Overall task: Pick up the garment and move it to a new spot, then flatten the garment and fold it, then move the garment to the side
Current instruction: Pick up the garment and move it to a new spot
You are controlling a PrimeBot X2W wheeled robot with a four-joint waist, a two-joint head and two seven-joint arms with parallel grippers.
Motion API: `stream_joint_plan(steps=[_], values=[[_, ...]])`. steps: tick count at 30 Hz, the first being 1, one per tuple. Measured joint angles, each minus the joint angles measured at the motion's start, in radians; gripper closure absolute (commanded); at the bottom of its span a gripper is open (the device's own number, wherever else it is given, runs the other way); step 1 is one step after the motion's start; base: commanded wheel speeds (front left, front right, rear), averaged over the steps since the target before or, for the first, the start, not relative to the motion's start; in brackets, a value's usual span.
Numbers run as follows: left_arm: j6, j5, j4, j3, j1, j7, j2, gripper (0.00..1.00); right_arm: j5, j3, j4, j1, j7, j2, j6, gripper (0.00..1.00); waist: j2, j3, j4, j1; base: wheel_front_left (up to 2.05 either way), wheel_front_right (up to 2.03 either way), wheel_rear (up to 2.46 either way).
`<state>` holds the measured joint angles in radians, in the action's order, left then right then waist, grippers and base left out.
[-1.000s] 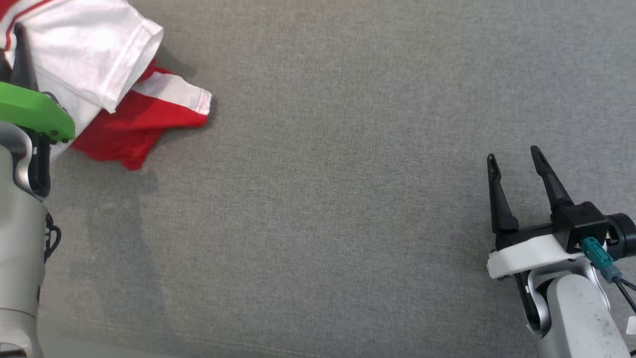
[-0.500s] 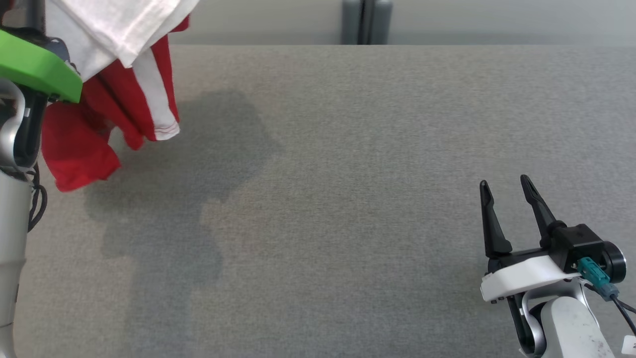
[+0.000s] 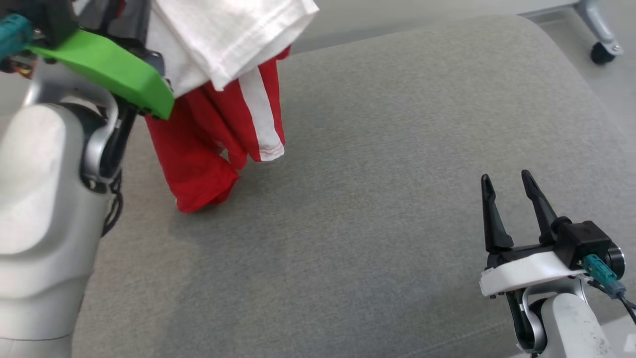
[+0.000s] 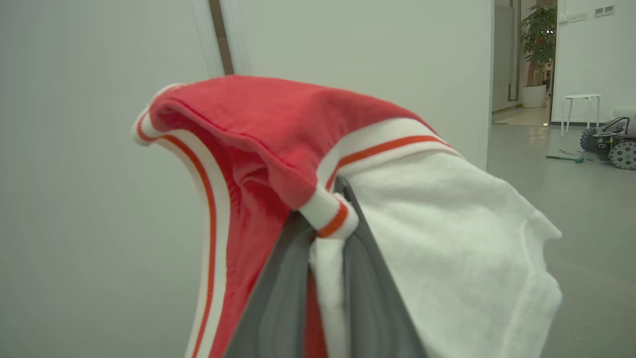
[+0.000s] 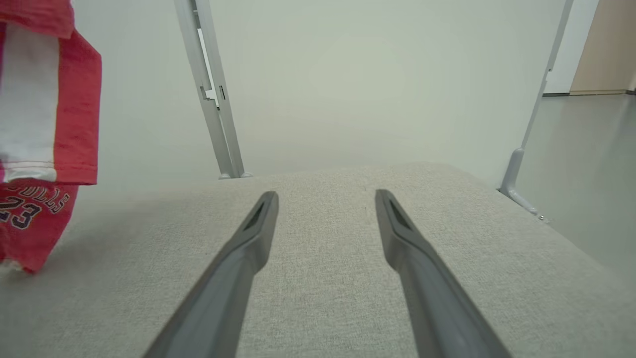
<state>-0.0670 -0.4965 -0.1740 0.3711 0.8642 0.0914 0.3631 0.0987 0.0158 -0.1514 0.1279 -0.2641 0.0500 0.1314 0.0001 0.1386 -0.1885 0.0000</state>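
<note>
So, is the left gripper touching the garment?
Touching. The left wrist view shows the left gripper shut on the garment, its banded edge pinched between both fingers.

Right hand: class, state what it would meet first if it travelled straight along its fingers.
Probably nothing nearby: the right hand points low over the grey fabric surface toward its far edge, then the pale wall panel. Depth is unclear. The red-and-white garment hangs well off to one side.

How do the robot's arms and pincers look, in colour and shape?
Both forearms are pale grey. The right pincer has two long black tapered fingers, a white plate and a teal plug with a dark cable; the left pincer carries a green plate.
</note>
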Motion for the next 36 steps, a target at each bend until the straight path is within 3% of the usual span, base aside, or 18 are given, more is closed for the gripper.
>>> stream_joint_plan(steps=[7, 15, 17, 18, 22, 26, 33, 36], values=[[-0.012, 0.009, -0.151, 0.105, -0.043, -0.022, -0.096, 1.00, 0.044, -0.019, 0.009, 0.025, 0.000, 0.001, 0.000, 0.00, 0.0000, 0.047, -0.113, 0.0000, 0.00, 0.00, 0.00], [-0.041, 0.033, -0.401, 0.218, -0.096, -0.116, -0.170, 1.00, 0.079, -0.042, 0.016, 0.057, 0.000, 0.000, 0.000, 0.00, 0.0000, 0.153, -0.176, 0.0000, 0.00, 0.00, 0.00], [-0.047, 0.043, -0.438, 0.241, -0.095, -0.148, -0.185, 0.51, 0.079, -0.037, 0.016, 0.059, 0.000, 0.001, 0.000, 0.00, 0.0000, 0.173, -0.187, 0.0000, 0.00, 0.00, 0.00], [-0.050, 0.043, -0.449, 0.256, -0.094, -0.168, -0.193, 0.00, 0.078, -0.034, 0.015, 0.059, 0.000, 0.000, 0.000, 0.00, -0.0001, 0.181, -0.191, 0.0000, 0.00, 0.00, 0.00], [-0.056, 0.055, -0.453, 0.286, -0.078, -0.253, -0.216, 0.00, 0.061, -0.018, 0.009, 0.057, 0.000, 0.000, 0.000, 0.00, 0.0000, 0.189, -0.191, 0.0000, 0.00, 0.00, 0.00], [-0.053, 0.045, -0.381, 0.265, -0.075, -0.306, -0.203, 0.00, 0.038, -0.007, 0.008, 0.045, 0.000, -0.001, 0.000, 0.00, -0.0001, 0.174, -0.174, 0.0000, 0.00, 0.00, 0.00], [0.065, 0.012, -0.265, 0.161, -0.225, -0.330, -0.083, 0.00, 0.016, 0.004, 0.008, 0.025, 0.000, -0.001, 0.000, 0.00, -0.0001, 0.131, -0.098, 0.0000, 0.00, 0.00, 0.00], [0.105, -0.013, -0.267, 0.126, -0.301, -0.326, -0.058, 0.00, 0.007, 0.008, 0.008, 0.019, 0.000, -0.001, 0.000, 0.00, -0.0001, 0.114, -0.056, 0.0000, 0.00, 0.00, 0.00]])
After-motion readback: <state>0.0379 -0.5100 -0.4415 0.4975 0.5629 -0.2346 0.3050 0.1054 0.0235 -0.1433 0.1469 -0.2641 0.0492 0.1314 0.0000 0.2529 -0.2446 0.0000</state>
